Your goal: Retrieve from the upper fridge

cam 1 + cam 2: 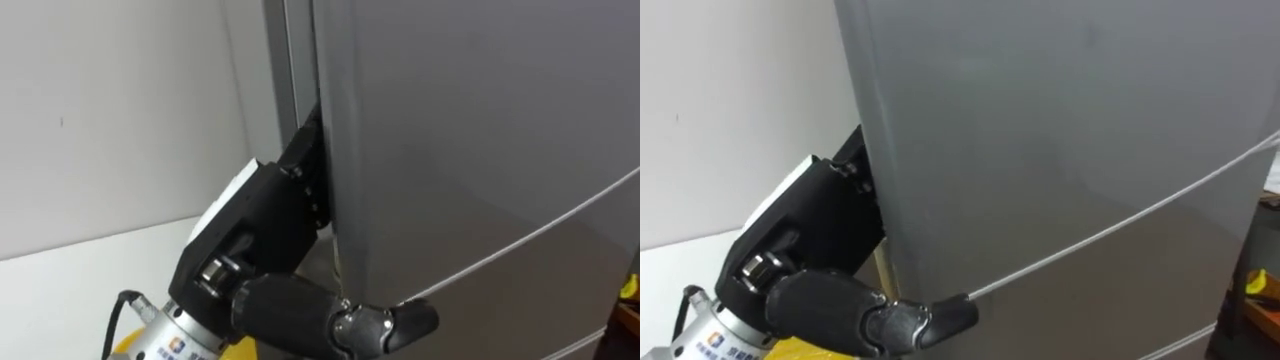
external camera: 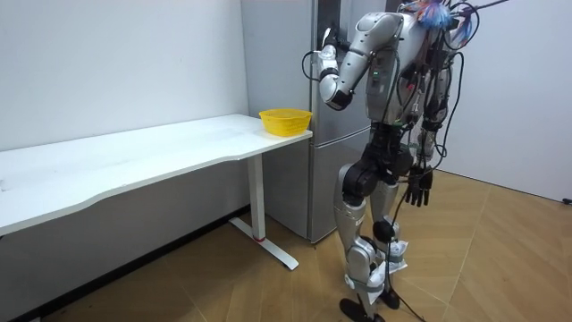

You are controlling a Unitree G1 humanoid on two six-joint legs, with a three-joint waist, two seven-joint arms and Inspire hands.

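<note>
The task is at its start. The robot stands close against the fridge (image 2: 288,179), beside the surface (image 2: 134,161) whose near corner carries a yellow bowl (image 2: 285,121). The upper door (image 1: 480,130) looks at most barely ajar, with only a dark slit along its left edge. Opening it, reaching in and bringing the item out are all left to do. The item itself is out of sight, presumably behind that door.

The left hand (image 1: 265,225) is at the door's left edge, just above the seam with the lower door. Its palm is against the edge and its thumb (image 1: 395,322) lies across the door front. The rest is hidden behind the edge, so I cannot tell whether it grips. The right hand (image 2: 418,190) hangs loose and empty by the thigh.
</note>
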